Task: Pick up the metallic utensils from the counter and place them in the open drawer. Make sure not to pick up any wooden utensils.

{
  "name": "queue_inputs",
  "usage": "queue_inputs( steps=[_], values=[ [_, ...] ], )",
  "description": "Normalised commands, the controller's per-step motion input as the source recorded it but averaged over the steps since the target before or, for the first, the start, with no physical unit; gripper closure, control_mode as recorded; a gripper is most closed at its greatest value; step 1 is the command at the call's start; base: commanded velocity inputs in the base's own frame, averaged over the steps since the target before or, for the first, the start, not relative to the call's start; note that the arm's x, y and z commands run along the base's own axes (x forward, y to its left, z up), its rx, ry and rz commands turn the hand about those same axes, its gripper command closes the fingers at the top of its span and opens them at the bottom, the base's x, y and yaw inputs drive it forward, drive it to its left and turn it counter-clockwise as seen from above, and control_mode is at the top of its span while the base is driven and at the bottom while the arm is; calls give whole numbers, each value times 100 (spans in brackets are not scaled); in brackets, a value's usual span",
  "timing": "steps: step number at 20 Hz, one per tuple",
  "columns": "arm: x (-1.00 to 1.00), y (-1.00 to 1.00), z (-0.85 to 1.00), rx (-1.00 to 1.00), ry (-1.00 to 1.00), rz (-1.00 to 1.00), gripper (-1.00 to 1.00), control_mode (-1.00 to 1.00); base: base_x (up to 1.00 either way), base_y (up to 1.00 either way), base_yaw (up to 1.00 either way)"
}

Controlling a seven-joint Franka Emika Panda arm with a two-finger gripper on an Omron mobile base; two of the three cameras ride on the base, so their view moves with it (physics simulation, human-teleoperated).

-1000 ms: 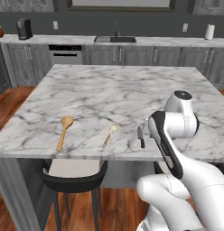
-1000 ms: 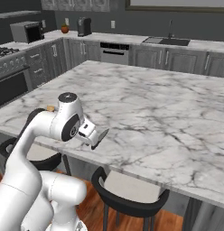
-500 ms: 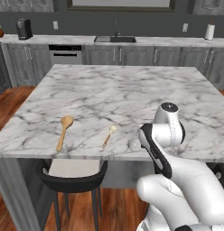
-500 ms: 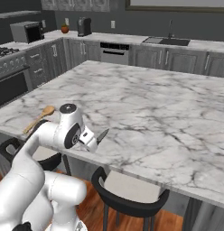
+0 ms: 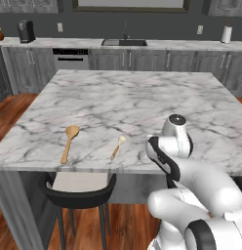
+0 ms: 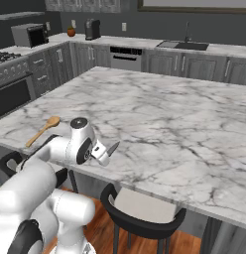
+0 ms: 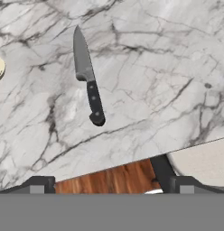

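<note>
While my pincer (image 7: pixel 111 182) hangs wide open with nothing between its two small dark tips, it looks down past the front edge of the counter (image 7: pixel 145 67), a smooth white marble slab run through with grey veins. Just beyond that edge lies the knife (image 7: pixel 88 79), short, with a rounded black handle nearest me and a flat grey steel blade tapering to a point away from me. My white arm is folded low at the slab's near edge, wrist bent so the hand tips toward the stone. Off to my left on the same slab rest the small wooden spoon (image 5: pixel 117 147), slim and pale, and farther left the large wooden spoon (image 5: pixel 69 141), tan with a round bowl. Far behind runs a long worktop with a sink (image 5: pixel 124 42).
</note>
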Motion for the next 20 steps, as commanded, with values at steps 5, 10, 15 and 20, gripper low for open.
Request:
queue_inputs(
  steps=[5, 10, 15, 20],
  values=[
    [40, 0, -7, 0, 3, 0, -100, -100, 0, 0, 0],
    [29, -2, -29, 0, 3, 0, -100, -100, 0, 0, 0],
    [34, -9, -39, 0, 4, 0, -100, -100, 0, 0, 0],
    [37, -12, -33, 0, 2, 1, -100, -100, 0, 0, 0]
  ],
)
